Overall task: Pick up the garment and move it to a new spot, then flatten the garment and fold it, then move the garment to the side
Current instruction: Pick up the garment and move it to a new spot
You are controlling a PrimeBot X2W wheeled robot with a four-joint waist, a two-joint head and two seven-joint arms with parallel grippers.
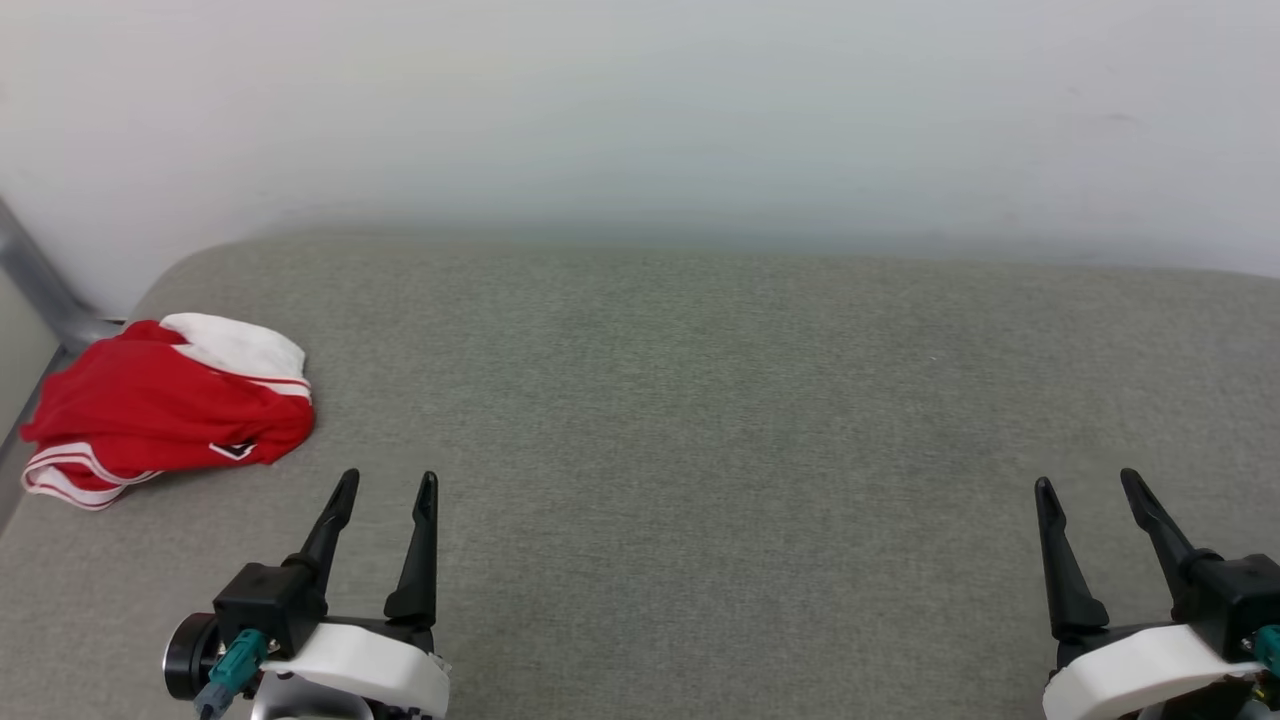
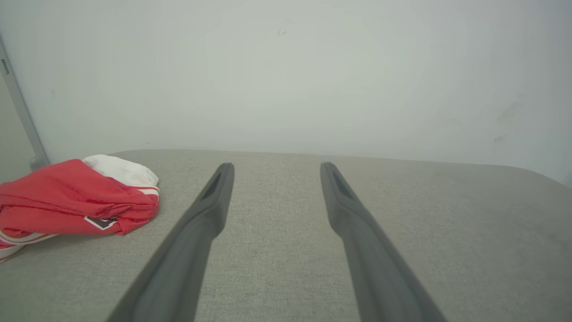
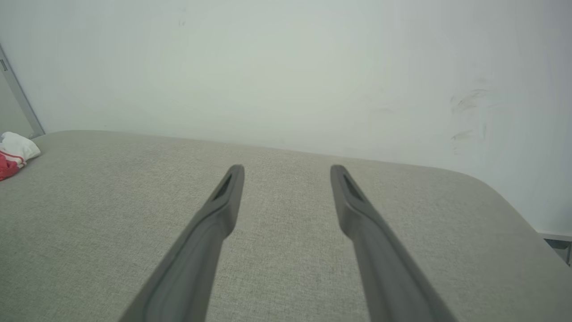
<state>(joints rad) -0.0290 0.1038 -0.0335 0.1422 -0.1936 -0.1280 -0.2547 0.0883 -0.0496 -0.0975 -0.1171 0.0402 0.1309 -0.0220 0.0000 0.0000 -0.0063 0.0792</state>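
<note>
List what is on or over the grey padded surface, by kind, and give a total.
Red-and-white garment, crumpled: 1
Grippers, both with fingers apart: 2 (left gripper, right gripper)
Total: 3

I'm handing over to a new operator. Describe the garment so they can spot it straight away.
Start from the wide grey padded surface below the pale wall. Go to its far left corner, ahead and left of the left gripper. The garment is the crumpled red heap with a white sleeve and red-and-white striped trim, the one brightly coloured thing on the grey.
</note>
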